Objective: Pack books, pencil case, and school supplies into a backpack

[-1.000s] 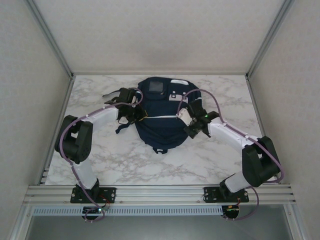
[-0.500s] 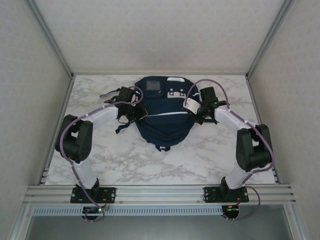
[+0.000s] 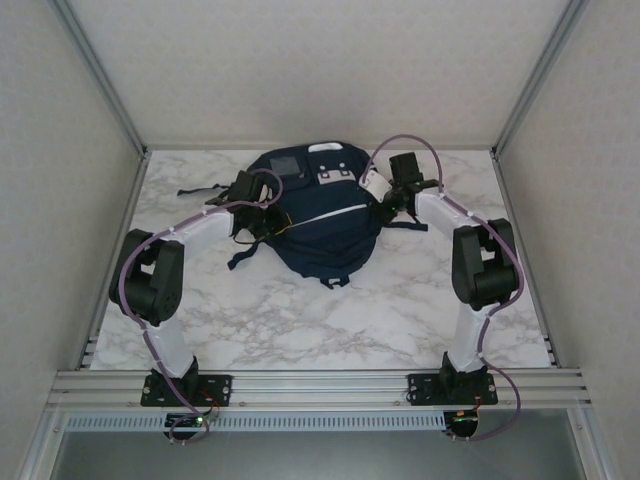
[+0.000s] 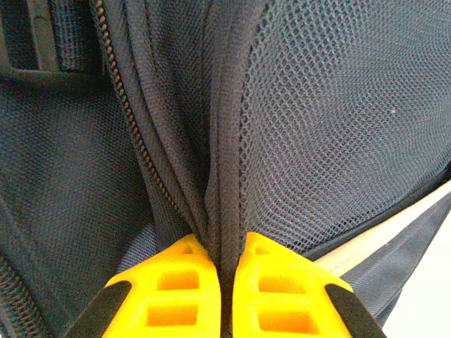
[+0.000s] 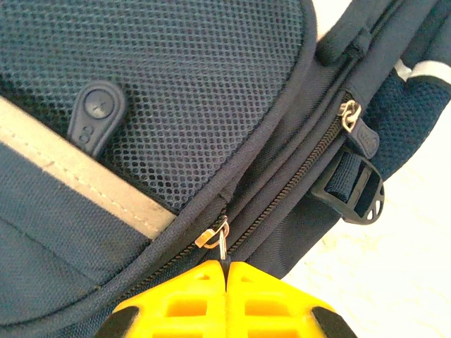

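The navy backpack (image 3: 320,225) lies flat at the far middle of the table, its grey patch at the back. My left gripper (image 3: 262,215) is at the bag's left side, shut on a fold of mesh and fabric beside a zipper (image 4: 225,257). My right gripper (image 3: 385,195) is at the bag's far right edge, shut on the metal zipper pull (image 5: 223,243) of the main zipper, fingertips together (image 5: 226,266). The books, pencil case and school supplies are out of view.
The marble table (image 3: 300,320) is walled by aluminium posts and white panels on three sides. Black straps (image 3: 200,190) trail off the bag's left side. A black buckle (image 5: 352,186) and a second zipper pull (image 5: 349,113) sit near my right fingers.
My right gripper has travelled away from me along the bag's right edge toward its far end, holding the zipper pull. The backpack has shifted and turned slightly. The left gripper has barely moved.
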Robot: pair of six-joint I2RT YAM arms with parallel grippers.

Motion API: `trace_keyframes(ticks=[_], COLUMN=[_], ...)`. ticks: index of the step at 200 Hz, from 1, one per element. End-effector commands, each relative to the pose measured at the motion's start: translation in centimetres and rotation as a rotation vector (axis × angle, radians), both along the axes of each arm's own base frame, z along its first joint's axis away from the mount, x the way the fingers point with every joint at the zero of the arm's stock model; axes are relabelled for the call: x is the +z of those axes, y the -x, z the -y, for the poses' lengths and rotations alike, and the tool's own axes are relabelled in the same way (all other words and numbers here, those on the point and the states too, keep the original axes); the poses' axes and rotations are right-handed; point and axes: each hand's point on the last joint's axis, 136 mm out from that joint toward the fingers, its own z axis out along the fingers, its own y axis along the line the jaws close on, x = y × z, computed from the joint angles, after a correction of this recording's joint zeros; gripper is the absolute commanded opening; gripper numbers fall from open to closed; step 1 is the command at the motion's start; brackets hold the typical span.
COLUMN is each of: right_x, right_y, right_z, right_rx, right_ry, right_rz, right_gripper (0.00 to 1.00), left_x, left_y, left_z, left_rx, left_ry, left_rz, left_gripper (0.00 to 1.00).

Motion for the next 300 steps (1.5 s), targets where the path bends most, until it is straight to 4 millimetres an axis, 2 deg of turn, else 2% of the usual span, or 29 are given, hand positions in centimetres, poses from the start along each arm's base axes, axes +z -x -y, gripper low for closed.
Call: trace_keyframes(ticks=[1,14,32,52,61,67,84,102,114,141,157,183,196,209,222,224,234,253,255,259,263,274,276,281,300], right_x=[2.0,2.3,3.4,5.3,6.2,6.6,7.7,7.8,7.4,5.3,3.8,2.4,2.4,1.8,1.1,0.6,0.4,0.9,0.0,-0.5,-0.7,-1.1,-0.9,-0.9,-0.9], right_y=[-6.2,-6.6,-6.8,-6.3,-5.9,-5.5,-4.0,-2.0,-0.3,3.0,4.3,5.1,5.3,5.7,5.8,6.1,6.6,6.9,7.5,7.7,7.7,8.0,7.9,7.9,7.9], right_z=[5.2,5.0,5.1,5.1,5.1,5.1,5.6,6.8,7.8,10.4,11.4,12.2,13.0,13.7,14.1,14.2,15.4,16.1,16.3,16.4,16.4,16.8,16.8,16.8,16.8], right_rx=[-0.271,-0.287,-0.315,-0.332,-0.345,-0.353,-0.396,-0.483,-0.554,-0.711,-0.770,-0.806,-0.823,-0.851,-0.861,-0.865,-0.923,-0.922,-0.927,-0.931,-0.922,-0.945,-0.942,-0.939,-0.942], right_ry=[0.016,-0.004,-0.031,-0.072,-0.091,-0.104,-0.138,-0.167,-0.190,-0.235,-0.266,-0.298,-0.300,-0.310,-0.341,-0.339,-0.356,-0.455,-0.452,-0.460,-0.473,-0.468,-0.475,-0.477,-0.473], right_rz=[0.145,0.154,0.182,0.202,0.211,0.214,0.211,0.204,0.211,0.249,0.250,0.316,0.390,0.391,0.428,0.426,0.460,0.484,0.469,0.469,0.480,0.459,0.469,0.477,0.467], right_gripper=[0.00,0.00,0.06,0.26,0.31,0.34,0.42,0.45,0.46,0.51,0.52,0.53,0.54,0.55,0.55,0.55,0.56,0.58,0.60,0.65,0.79,0.85,0.92,0.98,0.99], left_x=[-1.1,-1.2,-0.9,-0.3,0.1,0.5,1.8,3.4,4.5,6.8,7.8,8.8,8.8,8.1,7.0,6.8,5.7,4.2,3.9,3.6,3.3,2.8,2.5,2.2,1.5], left_y=[1.7,1.8,1.8,1.4,1.2,1.0,0.4,-0.1,-0.3,-0.6,-0.5,0.1,0.6,1.0,0.7,0.6,0.1,-0.5,-0.4,-0.7,-0.8,-0.8,-0.8,-0.9,-0.9], left_z=[-3.6,-3.6,-3.6,-3.8,-3.9,-4.0,-4.9,-6.8,-8.3,-12.7,-16.4,-22.2,-24.3,-25.9,-26.6,-26.8,-27.0,-27.1,-27.1,-26.9,-26.6,-26.3,-26.3,-25.8,-25.1], left_rx=[0.016,0.017,0.019,0.031,0.039,0.043,0.060,0.083,0.108,0.179,0.246,0.374,0.431,0.478,0.499,0.503,0.503,0.505,0.497,0.491,0.472,0.455,0.448,0.421,0.377], left_ry=[-0.106,-0.103,-0.100,-0.097,-0.096,-0.099,-0.126,-0.210,-0.273,-0.439,-0.611,-0.925,-1.039,-1.116,-1.144,-1.146,-1.145,-1.151,-1.151,-1.135,-1.128,-1.117,-1.110,-1.084,-0.999], left_rz=[-0.058,-0.062,-0.055,-0.042,-0.029,-0.019,0.022,0.086,0.137,0.230,0.288,0.370,0.391,0.387,0.388,0.388,0.384,0.407,0.410,0.441,0.462,0.512,0.520,0.552,0.627], left_gripper=[0.00,0.00,0.00,0.00,0.00,0.05,0.29,0.62,0.73,0.88,0.91,0.92,0.92,0.92,0.92,0.92,0.92,0.92,0.92,0.92,0.92,0.92,0.92,0.93,0.93])
